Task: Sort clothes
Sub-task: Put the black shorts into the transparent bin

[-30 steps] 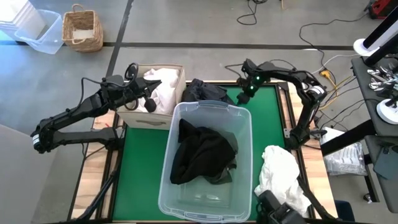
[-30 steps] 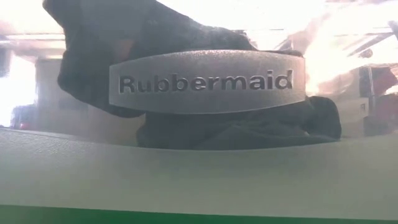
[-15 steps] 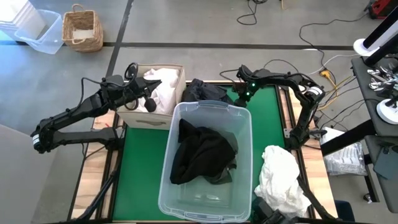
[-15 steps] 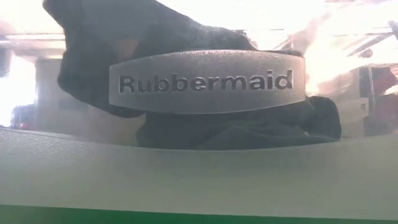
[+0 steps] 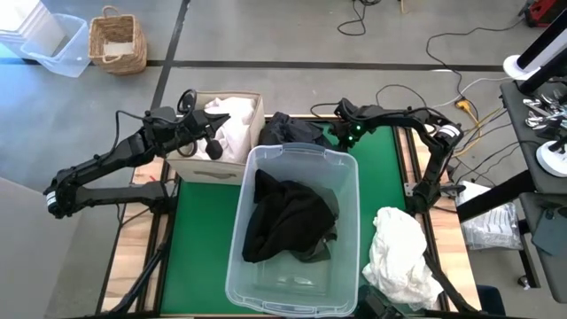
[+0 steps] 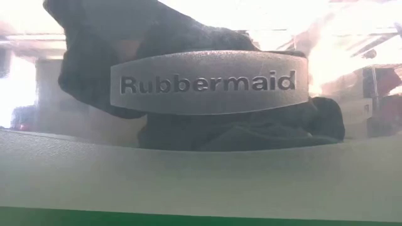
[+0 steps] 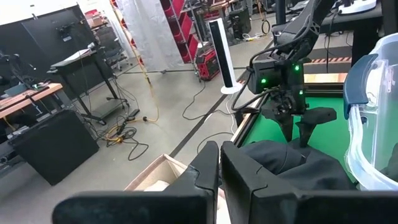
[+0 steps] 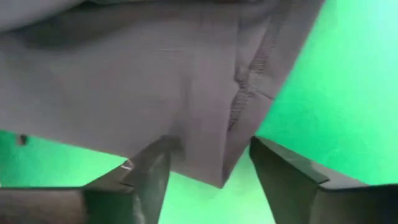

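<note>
Looking down, the green felt surface (image 5: 199,257) carries a clear plastic tub (image 5: 345,266) of black clothes (image 5: 288,217), a beige fabric box (image 5: 190,164) of white clothes (image 5: 232,133), a loose white garment (image 5: 400,248); left gripper (image 5: 216,131) fingers closed, empty, over the box; right wrist view: right gripper (image 8: 208,165) fingers parted around a grey garment (image 8: 143,81) edge; left wrist view: concrete floor (image 7: 168,106), cables.

My right hand (image 5: 340,133) sits out around 1 o'clock with the elbow bent back behind it, fingers (image 8: 152,168) spread apart and pointing down. My left hand (image 5: 215,140) is parked around 10 o'clock, clamped tight, arm bent sharply at the elbow.
</note>
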Robot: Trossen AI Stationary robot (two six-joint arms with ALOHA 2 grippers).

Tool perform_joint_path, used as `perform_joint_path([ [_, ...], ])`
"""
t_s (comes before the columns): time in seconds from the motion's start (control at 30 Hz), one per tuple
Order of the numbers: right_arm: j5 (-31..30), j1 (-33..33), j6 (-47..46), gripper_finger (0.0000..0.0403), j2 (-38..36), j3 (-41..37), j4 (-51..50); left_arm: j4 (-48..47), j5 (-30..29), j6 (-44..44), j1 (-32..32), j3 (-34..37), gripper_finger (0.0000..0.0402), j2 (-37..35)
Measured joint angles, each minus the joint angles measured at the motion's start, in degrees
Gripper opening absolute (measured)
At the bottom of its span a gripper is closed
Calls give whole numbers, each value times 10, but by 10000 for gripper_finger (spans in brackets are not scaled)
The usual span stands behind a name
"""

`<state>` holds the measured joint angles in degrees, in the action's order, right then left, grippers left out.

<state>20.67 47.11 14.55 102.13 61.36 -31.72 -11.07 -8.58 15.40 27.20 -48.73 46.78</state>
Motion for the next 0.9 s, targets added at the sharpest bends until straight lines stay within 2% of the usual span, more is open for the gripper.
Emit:
perform_joint_path([
  [0.13,-19,0,-15,160,1,3,8,0,0,0,0,0,0,0],
  [0.37,-34,1,-26,23,2,-2,16,0,0,0,0,0,0,0],
  [0.67,-43,9,-35,9,-16,12,0,-3,0,-1,0,0,0,0],
  [0.83,-173,9,-34,9,-77,35,-43,-3,0,-9,0,0,0,0],
  [0.9,-207,9,-31,9,-111,41,-53,-3,0,-9,0,0,0,0],
])
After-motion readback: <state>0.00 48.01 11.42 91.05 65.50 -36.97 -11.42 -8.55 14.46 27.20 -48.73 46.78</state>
